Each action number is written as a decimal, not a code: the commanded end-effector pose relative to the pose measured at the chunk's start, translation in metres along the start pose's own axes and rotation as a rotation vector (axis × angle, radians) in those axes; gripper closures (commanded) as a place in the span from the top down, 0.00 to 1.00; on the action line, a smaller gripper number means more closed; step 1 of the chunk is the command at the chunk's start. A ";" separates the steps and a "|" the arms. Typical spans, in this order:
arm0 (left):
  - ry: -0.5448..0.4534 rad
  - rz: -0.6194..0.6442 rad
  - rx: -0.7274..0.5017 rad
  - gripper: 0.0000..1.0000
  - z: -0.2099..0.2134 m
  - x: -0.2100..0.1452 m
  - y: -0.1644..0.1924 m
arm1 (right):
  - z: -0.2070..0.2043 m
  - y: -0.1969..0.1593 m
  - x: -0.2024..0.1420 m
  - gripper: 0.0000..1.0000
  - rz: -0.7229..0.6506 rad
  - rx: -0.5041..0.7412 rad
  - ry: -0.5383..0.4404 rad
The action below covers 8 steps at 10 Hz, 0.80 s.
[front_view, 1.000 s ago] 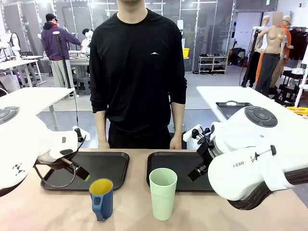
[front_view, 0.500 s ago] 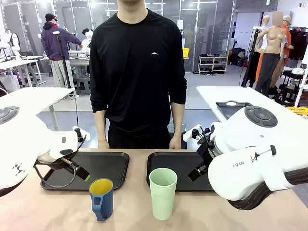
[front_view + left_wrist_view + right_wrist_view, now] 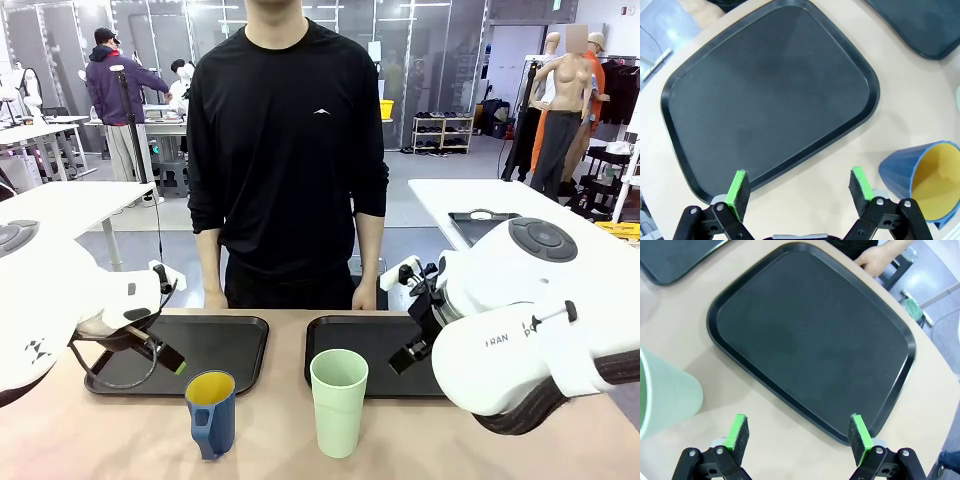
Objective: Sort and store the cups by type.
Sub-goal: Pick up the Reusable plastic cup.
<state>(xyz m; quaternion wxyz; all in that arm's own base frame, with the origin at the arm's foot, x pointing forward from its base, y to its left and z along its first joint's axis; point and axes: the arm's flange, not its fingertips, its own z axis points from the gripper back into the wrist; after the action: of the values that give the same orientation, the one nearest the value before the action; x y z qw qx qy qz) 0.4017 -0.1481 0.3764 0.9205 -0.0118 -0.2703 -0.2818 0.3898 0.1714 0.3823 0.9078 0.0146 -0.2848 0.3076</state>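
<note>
The dark blue mug (image 3: 210,412) with its yellow inside stands near the table's front edge, left of centre. Beside it on the right stands the tall mint-green tumbler (image 3: 338,402). My left gripper (image 3: 168,357) hovers open over the near edge of the left black tray (image 3: 225,345), with nothing between its fingers. The left wrist view puts the mug (image 3: 925,182) to the right of the left gripper (image 3: 799,189). Over the near edge of the right black tray (image 3: 365,340), my right gripper (image 3: 406,357) is open and empty. The right wrist view has the tumbler (image 3: 665,395) left of the right gripper (image 3: 799,432).
A person in black stands at the far side with a hand (image 3: 215,299) on the table edge behind each tray. Both trays (image 3: 770,95) (image 3: 815,340) hold nothing. Bare tabletop (image 3: 270,440) lies between the cups.
</note>
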 end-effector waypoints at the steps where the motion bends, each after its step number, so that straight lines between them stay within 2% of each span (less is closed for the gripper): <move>1: -0.032 0.029 0.040 1.00 0.030 0.007 -0.013 | 0.045 0.024 0.018 1.00 -0.055 -0.056 -0.030; 3: -0.093 0.078 0.029 1.00 0.072 0.019 -0.026 | 0.086 0.043 0.034 1.00 -0.071 -0.096 -0.034; 5: -0.105 0.141 0.012 1.00 0.112 0.024 -0.036 | 0.125 0.059 0.048 1.00 -0.075 -0.133 -0.042; 7: -0.074 0.288 0.033 1.00 0.145 0.026 -0.045 | 0.157 0.075 0.056 1.00 -0.149 -0.183 -0.047; 8: -0.084 0.293 0.032 1.00 0.157 0.024 -0.052 | 0.171 0.080 0.055 1.00 -0.184 -0.234 -0.047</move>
<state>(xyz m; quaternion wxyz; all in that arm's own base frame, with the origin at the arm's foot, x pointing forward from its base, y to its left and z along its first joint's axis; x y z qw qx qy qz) 0.3261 -0.1707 0.5071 0.9334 -0.0466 -0.3160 -0.1635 0.2989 0.2273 0.5396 0.9147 -0.0320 -0.3337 0.2258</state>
